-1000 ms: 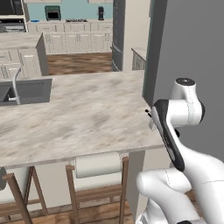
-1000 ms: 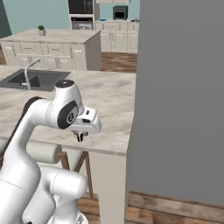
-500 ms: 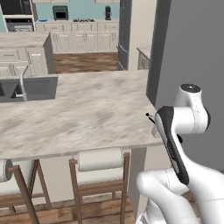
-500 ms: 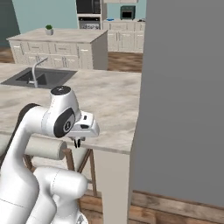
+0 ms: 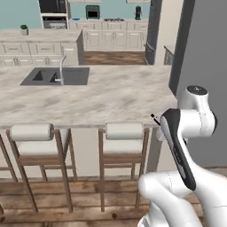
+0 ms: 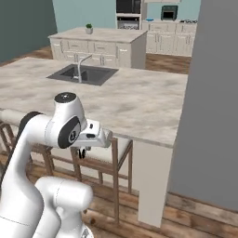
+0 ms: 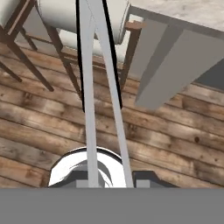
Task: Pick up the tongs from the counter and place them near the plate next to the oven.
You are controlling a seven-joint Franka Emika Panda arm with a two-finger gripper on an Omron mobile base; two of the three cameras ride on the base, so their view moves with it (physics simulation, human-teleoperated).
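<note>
My gripper (image 7: 114, 181) is shut on the tongs (image 7: 89, 87), whose two slim grey, dark-edged arms run up the hand view over the wooden floor. In the left base view a short dark end of the tongs (image 5: 155, 119) pokes out beside the arm, just off the front right corner of the counter (image 5: 111, 97). The gripper (image 6: 83, 152) hangs under the hand, in front of the counter (image 6: 139, 100) edge and lower than its top. A tiny blue plate (image 5: 76, 19) lies on the far back counter, right of the oven (image 5: 52, 12).
The island top holds a dark sink (image 5: 53, 76) with a grey faucet (image 5: 62, 66). Two stools (image 5: 32, 133) (image 5: 125, 131) stand under its front edge. A tall grey wall (image 6: 209, 102) rises at the right, close to the arm. Wooden floor lies below.
The whole picture has shifted, so the base has driven: the island has slid right and farther off, and the sink has come fully into view. The gripper still holds the tongs.
</note>
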